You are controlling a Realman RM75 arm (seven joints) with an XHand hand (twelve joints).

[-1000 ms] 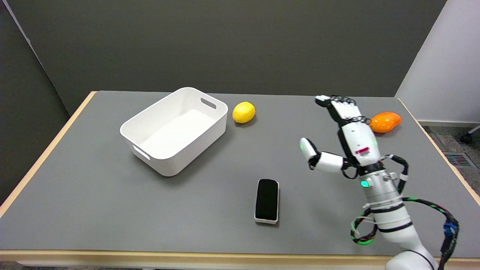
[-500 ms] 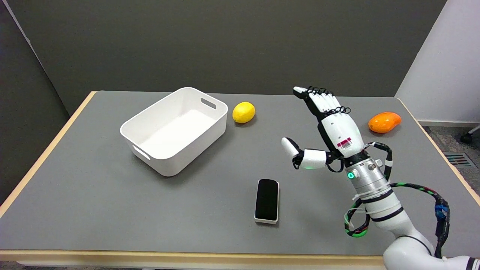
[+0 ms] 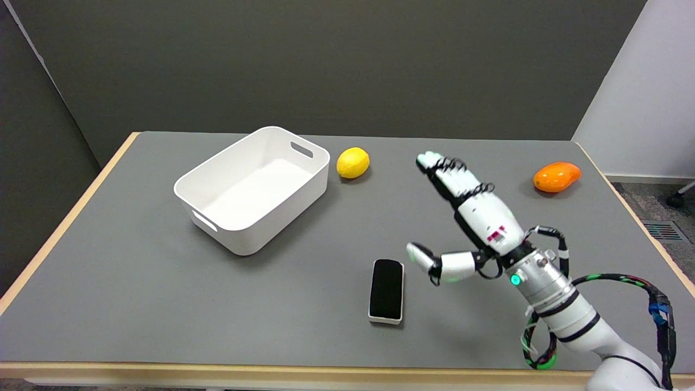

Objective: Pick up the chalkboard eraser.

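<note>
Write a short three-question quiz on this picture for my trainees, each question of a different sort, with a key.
1. True or false: the right hand is holding the eraser.
2. Which thing lies nearest the white bin? A) the lemon B) the orange fruit C) the eraser
3. Fill in: the eraser lies flat on the grey ____, black side up.

Key
1. False: the hand is open, fingers straight and close together, to the right of the eraser and apart from it.
2. A: the lemon lies just beyond the bin's far right corner.
3. table
</note>
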